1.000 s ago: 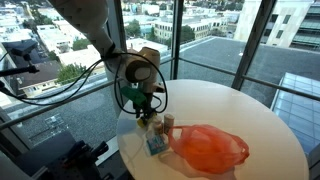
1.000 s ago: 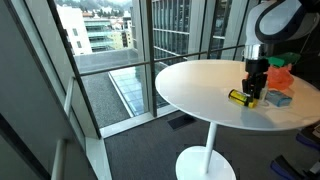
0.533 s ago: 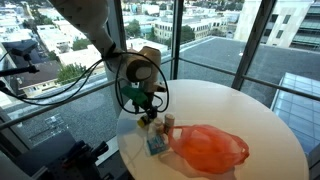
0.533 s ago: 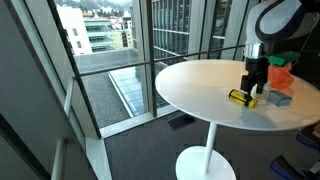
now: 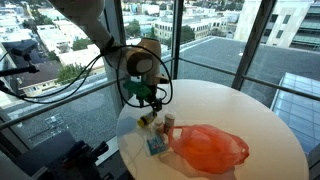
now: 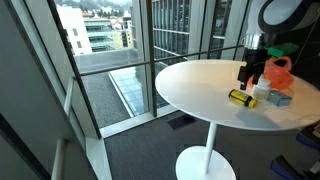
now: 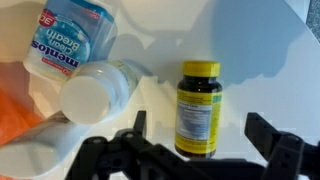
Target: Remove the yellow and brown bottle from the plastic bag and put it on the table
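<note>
A large round white table (image 6: 200, 85) stands beside floor-to-ceiling windows. On it lies a crinkled, translucent orange-red plastic bag (image 5: 207, 148), puffed up; whether anything is inside it cannot be told from these views. The yellow and brown bottle (image 7: 200, 108) is outside the bag, lying on its side on the bare tabletop, well clear of the bag. In the wrist view its yellow cap points toward the top of the picture, with a yellow label over a dark brown body. Just beside it stands a white bottle (image 7: 110, 88), upright, its white cap facing the camera. Beyond that sits a blue Mentos container (image 7: 68, 38), touching or nearly touching the white bottle. An edge of the orange bag shows at the lower left of the wrist view. The gripper (image 5: 149, 98) hangs above this cluster of small items, clear of the table. Its jaws are spread wide, and its dark fingers (image 7: 268, 135) frame the yellow and brown bottle from above, one on each side. They touch nothing and hold nothing.
</note>
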